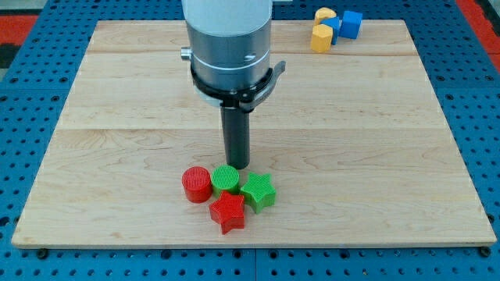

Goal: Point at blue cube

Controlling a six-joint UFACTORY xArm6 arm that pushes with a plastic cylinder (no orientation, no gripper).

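My tip (pixel 237 165), a bare rod grasping nothing, rests beside the green cylinder (pixel 226 179) near the table's bottom edge; the blue cube (pixel 351 24) sits well apart at the top-right corner, unpointed.

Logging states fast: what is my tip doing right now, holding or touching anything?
My tip: holds nothing, no hand fitted; it sits just above the green cylinder, far from the blue cube.

- Arm (pixel 228 47) drops in from the view's top, pale cylindrical wrist, dark collar beneath.
- Rod vertical; my tip (pixel 237 167) low at centre.
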